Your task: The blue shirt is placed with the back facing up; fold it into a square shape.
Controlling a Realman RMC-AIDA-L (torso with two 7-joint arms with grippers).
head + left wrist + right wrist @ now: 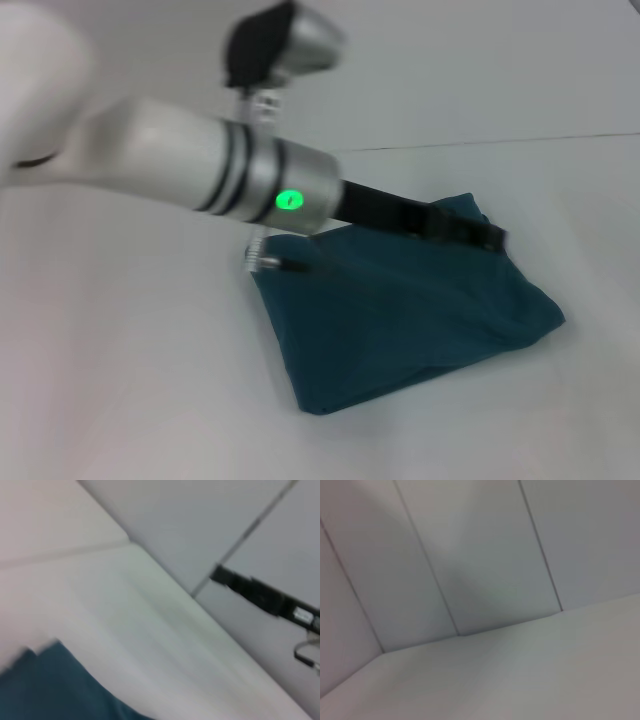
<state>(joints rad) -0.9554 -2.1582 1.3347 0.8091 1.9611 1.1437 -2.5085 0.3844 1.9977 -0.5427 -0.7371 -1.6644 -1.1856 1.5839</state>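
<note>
Your left gripper (470, 228) reaches across the far edge of the blue shirt (400, 320), which lies folded into a compact, roughly square bundle on the white table (120, 380), directly beneath the fingers. Whether those fingers are spread or closed, you cannot tell. No writing is readable; the right gripper is unseen.
</note>
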